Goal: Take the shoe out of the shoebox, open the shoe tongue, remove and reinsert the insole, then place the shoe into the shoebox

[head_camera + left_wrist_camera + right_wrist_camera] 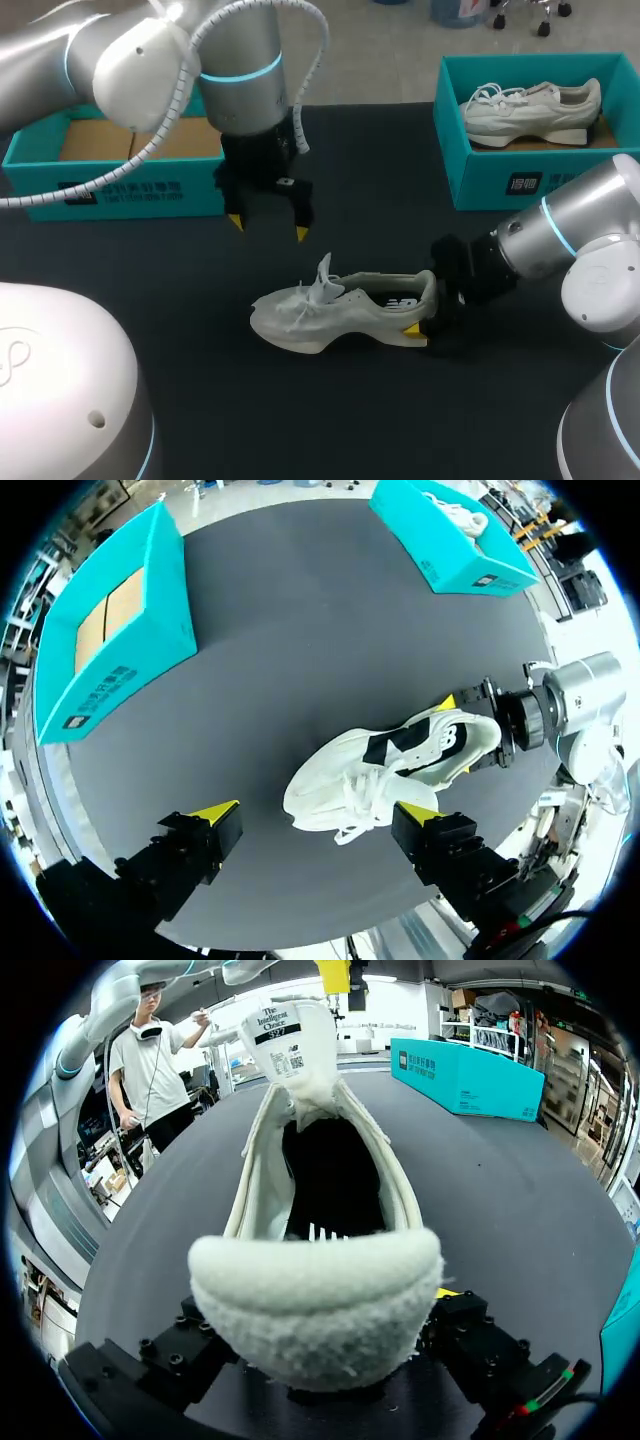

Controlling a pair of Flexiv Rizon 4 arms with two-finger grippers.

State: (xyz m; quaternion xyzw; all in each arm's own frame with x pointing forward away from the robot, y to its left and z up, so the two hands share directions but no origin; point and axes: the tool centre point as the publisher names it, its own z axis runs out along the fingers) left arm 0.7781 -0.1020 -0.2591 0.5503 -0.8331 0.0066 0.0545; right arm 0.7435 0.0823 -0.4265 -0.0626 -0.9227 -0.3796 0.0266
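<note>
The shoe (330, 310) is out of its box and rests on its sole in the middle of the dark worktop (150, 260), toe toward the left arm's side. The right fingers (413, 330) close on the heel from both sides, low to the worktop. As I read it, that grip pins the shoe so it cannot slide while the other arm works at the opening. The left fingers (299, 222) hover spread wide above the laces, holding nothing and touching nothing. They point down toward the tongue (325, 275), which stands up out of the collar. The insole (395, 300) looks to be inside, dark beneath the opening, so the pulling-out step seems next. The empty shoebox (130, 190) sits well apart behind the left arm, open side up for the shoe's return. A 2nd shoebox (500, 175) at the far right holds another shoe (530, 108).
</note>
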